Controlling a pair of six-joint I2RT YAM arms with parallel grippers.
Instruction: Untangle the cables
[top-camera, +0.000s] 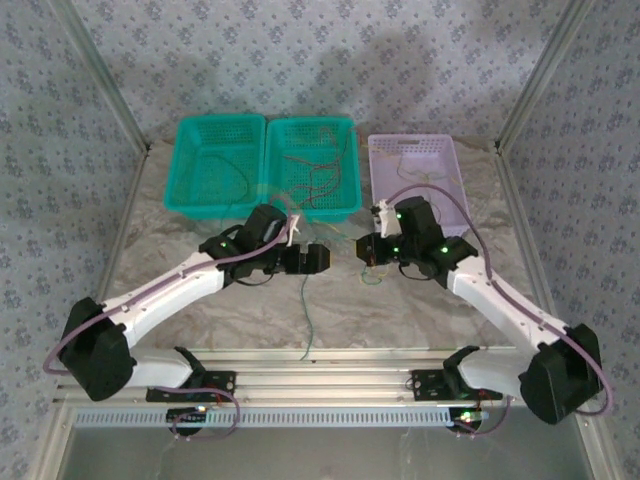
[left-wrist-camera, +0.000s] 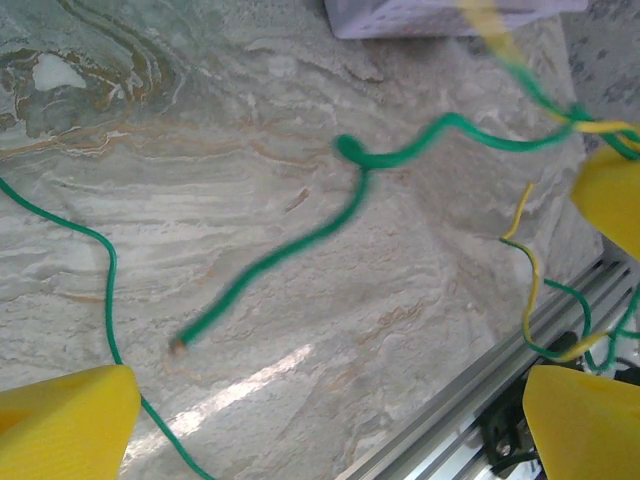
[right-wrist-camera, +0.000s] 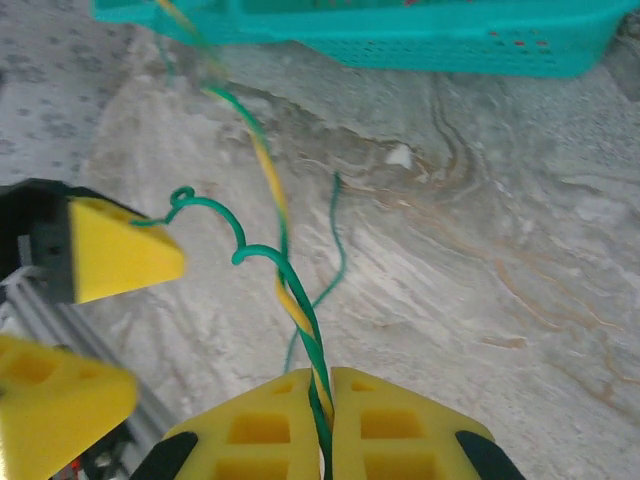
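Closest to my right wrist lens, at the bottom middle of the frame, my right gripper (right-wrist-camera: 328, 380) is pressed together on a twisted green-and-yellow cable (right-wrist-camera: 283, 285). That cable climbs from between the yellow fingers toward the upper left of the frame.

From above, the marbled counter (top-camera: 400, 315) spreads across the middle of the frame. Along its upper part stand three baskets in a row: the left teal basket (top-camera: 222, 120), the right teal basket (top-camera: 312, 121) touching it, and the lilac basket (top-camera: 410, 138) just beside that on the right. My two grippers face each other at the centre of the frame, close together below the baskets.

My left gripper (left-wrist-camera: 330, 400) is spread, one yellow finger in each lower corner of its wrist view, pinching nothing. A thin green cable (left-wrist-camera: 108, 290) runs down the left of that frame and passes just beside the lower-left finger. I cannot tell whether it touches.

A blurred, thicker green strand (left-wrist-camera: 270, 262) crosses the middle of the same frame, rising to the upper right.

More thin cables (top-camera: 318, 175), reddish and brown, lie in the right teal basket.
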